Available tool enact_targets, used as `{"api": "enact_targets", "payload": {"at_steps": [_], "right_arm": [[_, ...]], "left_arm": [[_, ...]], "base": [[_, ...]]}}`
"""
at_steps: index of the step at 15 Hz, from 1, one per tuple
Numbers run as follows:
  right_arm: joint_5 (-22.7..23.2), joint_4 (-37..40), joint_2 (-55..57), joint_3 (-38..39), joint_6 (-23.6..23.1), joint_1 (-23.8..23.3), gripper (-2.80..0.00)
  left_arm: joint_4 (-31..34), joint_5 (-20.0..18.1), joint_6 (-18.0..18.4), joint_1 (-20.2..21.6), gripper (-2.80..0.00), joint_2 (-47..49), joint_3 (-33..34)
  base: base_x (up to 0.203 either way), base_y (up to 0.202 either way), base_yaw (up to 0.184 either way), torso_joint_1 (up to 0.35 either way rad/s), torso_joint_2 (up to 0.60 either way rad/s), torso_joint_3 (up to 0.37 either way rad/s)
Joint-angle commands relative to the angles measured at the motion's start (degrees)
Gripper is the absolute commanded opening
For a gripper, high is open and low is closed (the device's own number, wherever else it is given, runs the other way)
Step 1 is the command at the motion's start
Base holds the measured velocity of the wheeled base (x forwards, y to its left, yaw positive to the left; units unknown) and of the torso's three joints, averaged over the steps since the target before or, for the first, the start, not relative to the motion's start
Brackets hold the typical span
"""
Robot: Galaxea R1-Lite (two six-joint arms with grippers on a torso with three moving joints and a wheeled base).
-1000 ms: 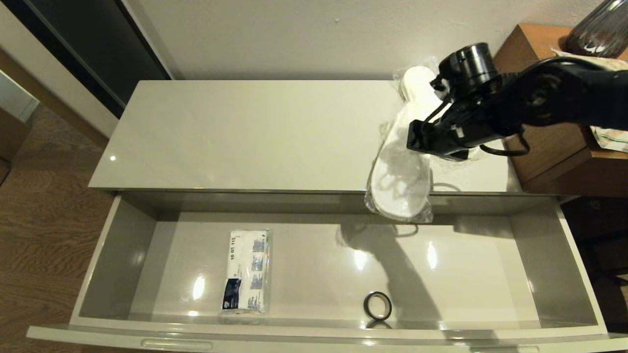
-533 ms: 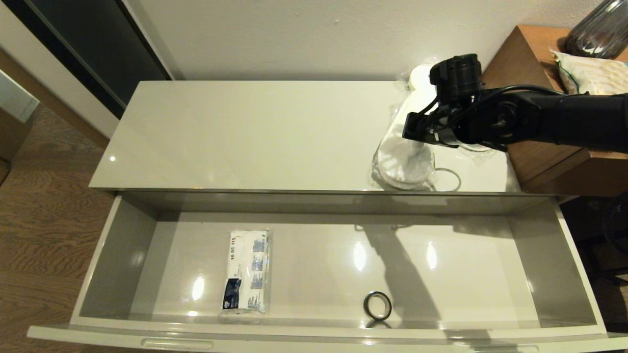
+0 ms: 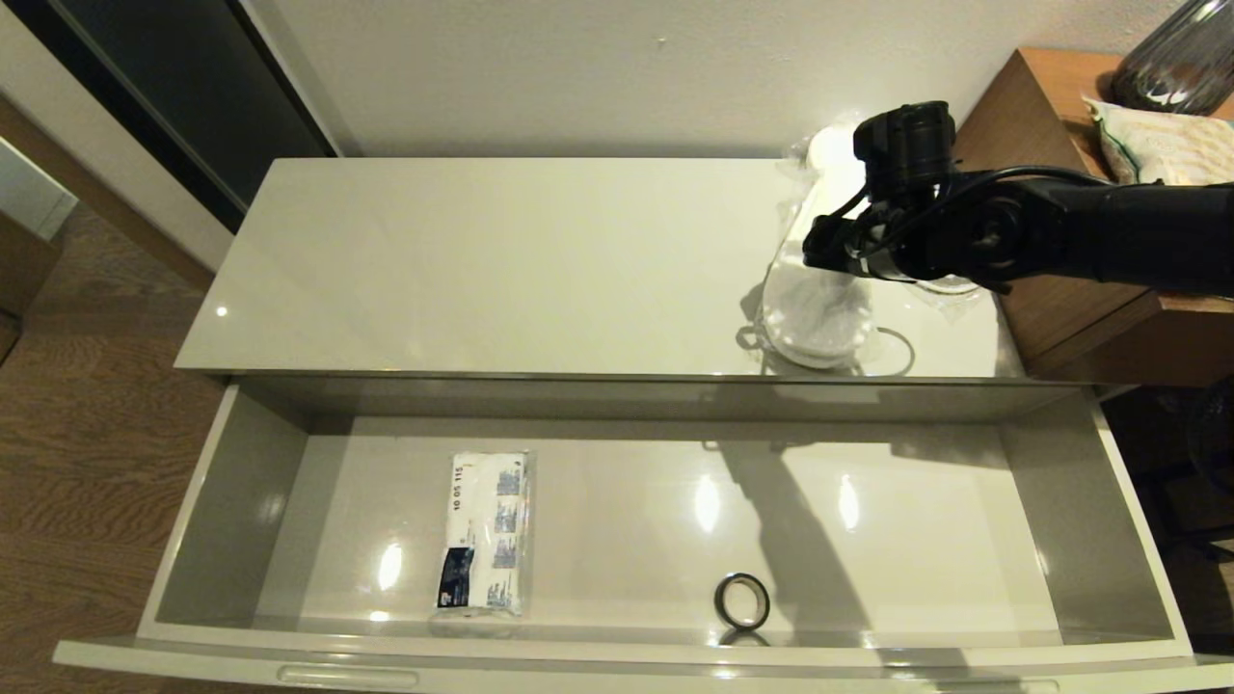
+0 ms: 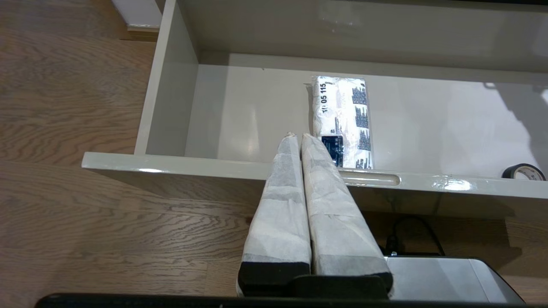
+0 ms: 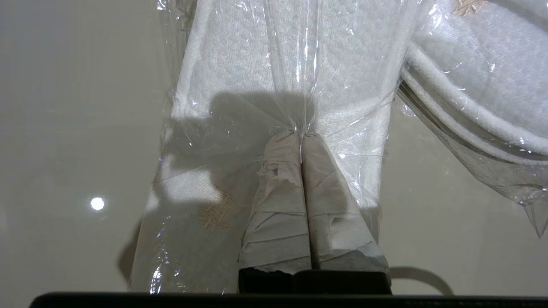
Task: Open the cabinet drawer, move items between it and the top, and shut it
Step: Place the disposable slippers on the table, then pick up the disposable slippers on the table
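Your right gripper (image 5: 301, 136) has its taped fingers (image 5: 278, 205) pressed together on a fold of the clear plastic wrap of a slipper pack (image 5: 274, 85), pinching the film just above the white slippers. In the head view that gripper (image 3: 827, 258) sits over the right end of the top (image 3: 482, 260), and the slipper pack (image 3: 815, 318) lies on the panel under it, near the front edge. A second slipper pack (image 5: 471, 85) lies just beside the first, toward the side table; where the two meet is hidden by the arm. Below, you have the cabinet drawer (image 3: 241, 482) pulled fully out, holding a white packet with blue print (image 3: 485, 532) left of centre and a small black ring (image 3: 741, 600) near the front wall, well apart from each other. Your left gripper (image 4: 298, 137) hangs low in front of the drawer's front edge, fingers closed against each other with nothing between them. A brown wooden side table (image 3: 1070, 308) stands against the cabinet's right end.
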Motion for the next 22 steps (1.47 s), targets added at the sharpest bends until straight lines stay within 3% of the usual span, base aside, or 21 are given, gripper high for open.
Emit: {"api": "enact_targets", "payload": {"at_steps": [1,4,5,11,16,22], "right_arm": [[0.2,0.3,-3.0,0.5,0.2,0.2,-2.8],[0.1,2.8,-4.9,1.5,-0.4,0.8,-2.8],[-0.2,3.7,-5.0,1.5,-0.6,0.9,0.0],[0.3,3.5,-7.6,4.0,0.1,1.5,0.0],[1.5,3.9,-16.9,11.5,0.4,2.4,0.0],[1.5,4.4,-39.6,44.8,5.8,2.5,0.0]], "left_arm": [[0.0,0.0,0.0,0.0,-2.8,0.0,0.0],[0.0,0.0,0.0,0.0,-2.8,0.0,0.0],[0.0,0.0,0.0,0.0,-2.8,0.0,0.0],[0.0,0.0,0.0,0.0,-2.8,0.0,0.0],[0.0,0.0,0.0,0.0,-2.8,0.0,0.0],[0.0,0.0,0.0,0.0,-2.8,0.0,0.0]], "base": [[0.0,0.0,0.0,0.0,0.0,0.0],[0.0,0.0,0.0,0.0,0.0,0.0],[0.0,0.0,0.0,0.0,0.0,0.0],[0.0,0.0,0.0,0.0,0.0,0.0],[0.0,0.0,0.0,0.0,0.0,0.0],[0.0,0.0,0.0,0.0,0.0,0.0]]}}
